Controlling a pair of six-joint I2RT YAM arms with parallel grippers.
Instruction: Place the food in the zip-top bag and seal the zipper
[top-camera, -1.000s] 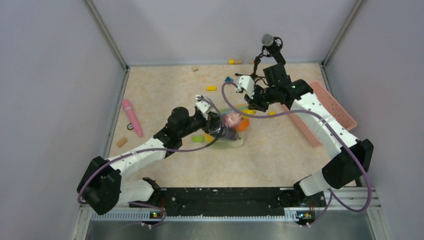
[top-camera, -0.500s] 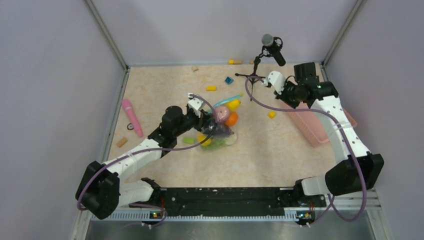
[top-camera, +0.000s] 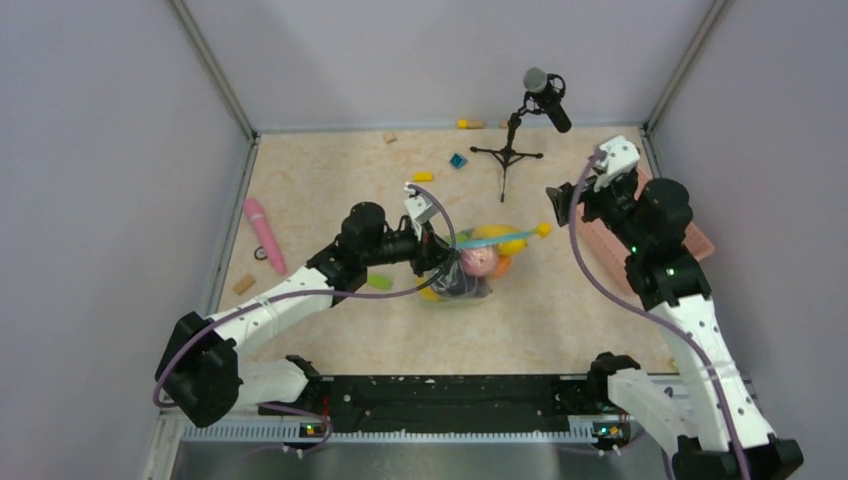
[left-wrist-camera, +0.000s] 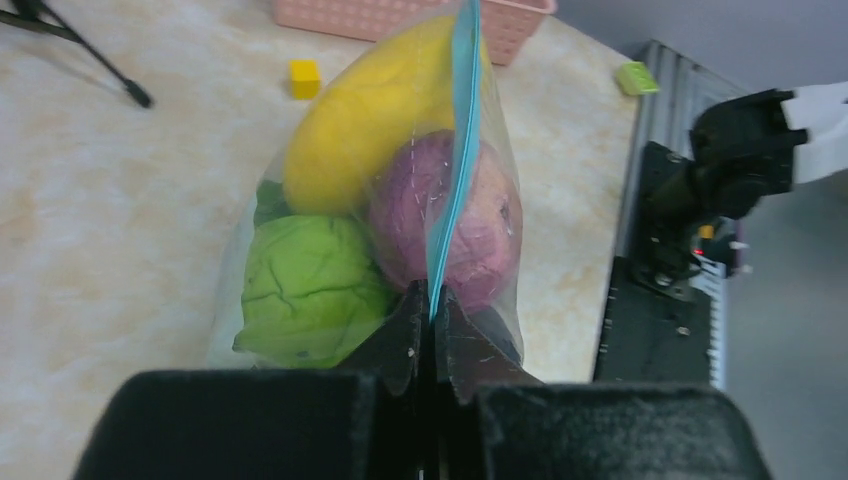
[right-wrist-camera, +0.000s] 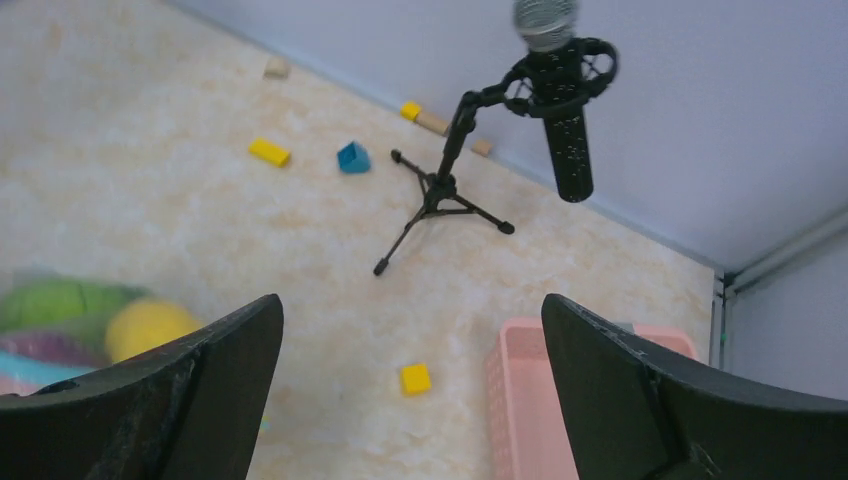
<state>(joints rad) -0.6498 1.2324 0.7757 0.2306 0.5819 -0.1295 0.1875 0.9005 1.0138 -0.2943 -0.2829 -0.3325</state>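
Pinching the near end of the teal zipper (left-wrist-camera: 455, 150), the left end effector (left-wrist-camera: 432, 300) grips the zip-top bag (left-wrist-camera: 495, 140) at mid-worktop (top-camera: 330, 170), with the food (left-wrist-camera: 370, 120) inside. The right end effector (right-wrist-camera: 415, 392) stands wide and empty. The film is likely limp and slippery, so the stiffer zipper strip looks the best hold.

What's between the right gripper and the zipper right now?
Nothing tall. The right gripper is open and well apart from the zipper; only a yellow block lies on the table near its free end. The left gripper pinches the other end.
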